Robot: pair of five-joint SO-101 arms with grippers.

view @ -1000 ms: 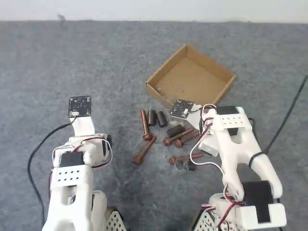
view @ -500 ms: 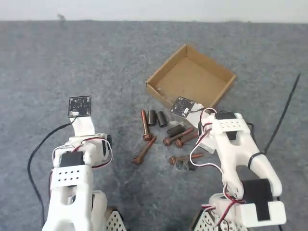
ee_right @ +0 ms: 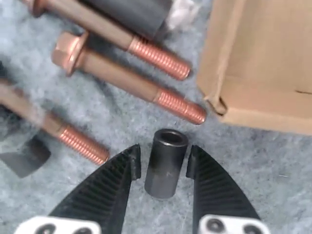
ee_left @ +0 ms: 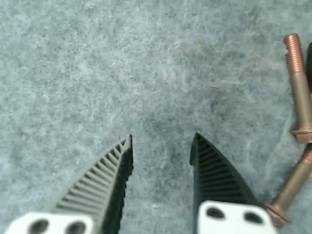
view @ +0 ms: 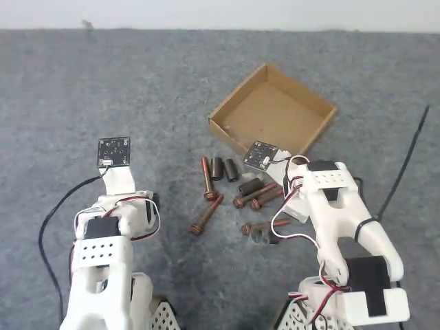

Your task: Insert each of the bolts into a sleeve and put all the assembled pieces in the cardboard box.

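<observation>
No readable text or markings.

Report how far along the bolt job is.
Done: nothing; the cardboard box lies empty. In hand: the right gripper straddles a sleeve, jaws apart. To do: the bolts lie loose on the carpet, none clearly sleeved, none boxed; the left gripper is open over bare carpet.

Five bolts (view: 205, 177), perhaps five sleeves (view: 216, 168) since some are partly hidden, and one cardboard box (view: 275, 113).
</observation>
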